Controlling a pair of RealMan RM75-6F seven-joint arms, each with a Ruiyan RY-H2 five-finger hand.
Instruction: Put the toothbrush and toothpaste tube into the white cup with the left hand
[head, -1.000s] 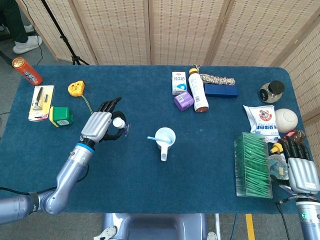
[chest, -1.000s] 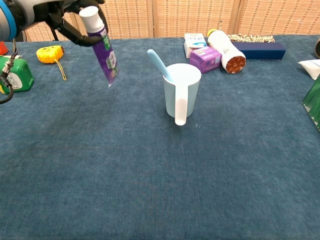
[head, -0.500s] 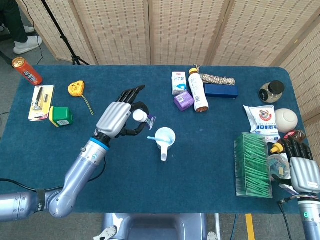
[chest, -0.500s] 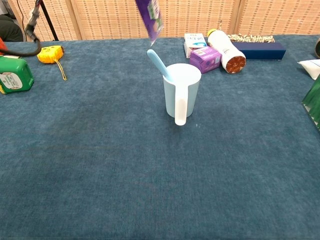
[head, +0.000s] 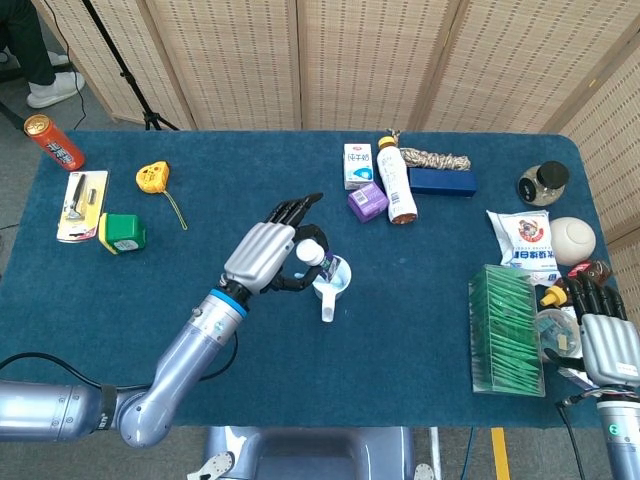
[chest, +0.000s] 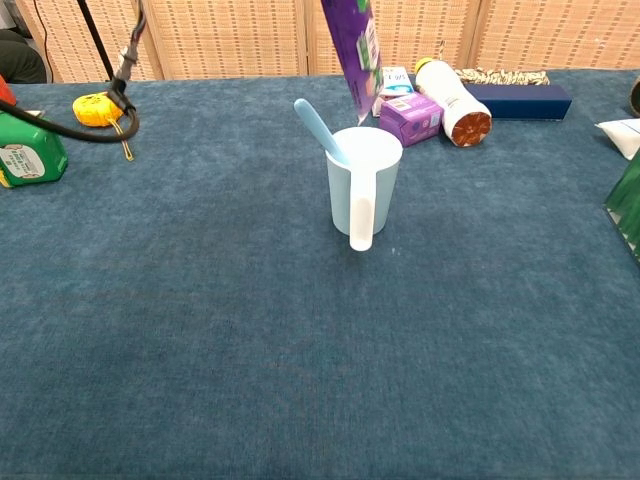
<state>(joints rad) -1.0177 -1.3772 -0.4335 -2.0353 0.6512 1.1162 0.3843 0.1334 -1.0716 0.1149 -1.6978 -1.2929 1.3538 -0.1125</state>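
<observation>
Change: toothpaste tube (chest: 352, 45) has travelled with my left hand (head: 268, 256) from well left of the white cup (chest: 364, 182) a second ago to right over its mouth now; in the chest view its crimped lower end hangs just above the cup's rim, cap end up.

Meaning: I judge the carry is done and only the lowering and release are left. The tube leans a little, so I would straighten it over the opening before letting go.

Left hand: fingers clamped around the tube near its white cap, seen in the head view just left of the cup; the outer fingers stretch out straight beyond it.

Right hand (head: 606, 338): far right of the cup, at the table's edge by the green box (head: 506, 331). Fingers lie together and extended; I cannot tell whether they hold anything.

Cup contents: the light blue toothbrush (chest: 319, 130) already stands inside, leaning out over the cup's left rim. Nothing else shows in it, so half the task looks finished.

Risk: as I see it, the toothbrush takes up the left side of the cup, so the tube should go down on the right side or it may catch the brush and tip the cup.

Behind the cup: a purple box (chest: 411, 117) and a white bottle (chest: 451, 96) lying on its side, well apart from the cup.
</observation>
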